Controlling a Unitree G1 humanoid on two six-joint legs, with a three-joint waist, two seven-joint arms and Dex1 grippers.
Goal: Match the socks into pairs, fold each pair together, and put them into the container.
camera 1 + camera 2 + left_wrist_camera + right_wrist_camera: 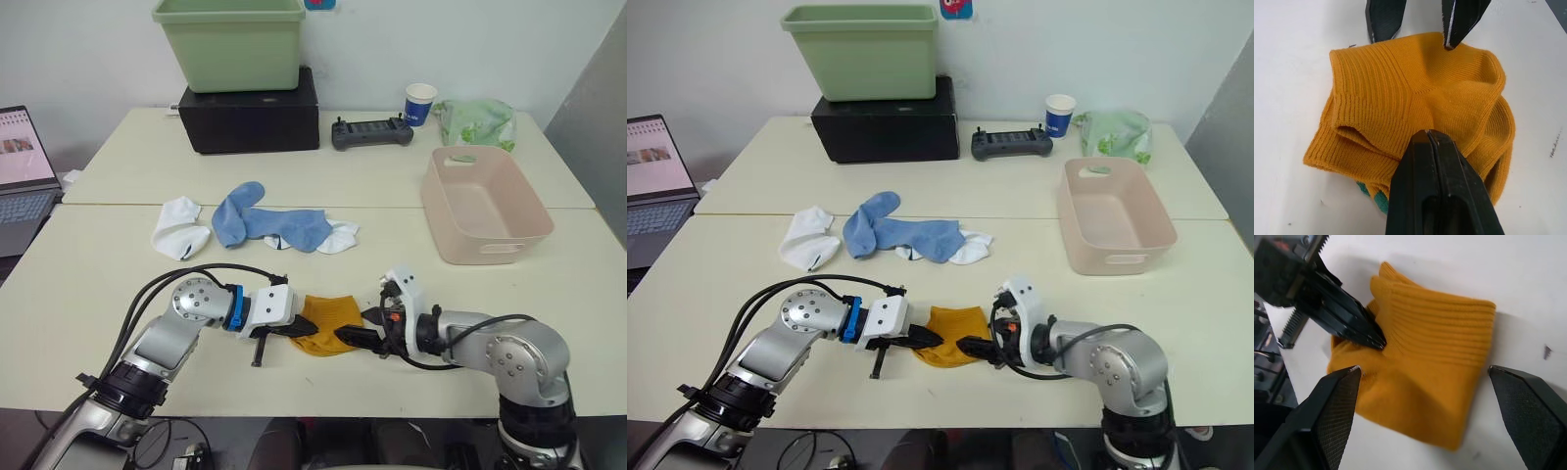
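A folded mustard-orange pair of socks [328, 318] lies near the table's front edge, with a bit of teal trim [1374, 197] showing underneath. My left gripper [299, 331] is shut, its tip pinching the puckered middle of this bundle [1420, 93]. My right gripper [1424, 369] is open, and its fingers [1337, 406] straddle the bundle's opposite side. Two light blue socks [265, 223] lie mid-table, overlapping a white sock [341, 237]. Another white sock [179, 227] is to their left. The pale pink container [490, 249] stands empty at the right.
A green bin [230, 44] sits on a black box [253, 117] at the back. A black controller [370, 132], a paper cup [419, 103] and a pale green bag [477, 122] are behind the container. A laptop [22, 166] is at the far left.
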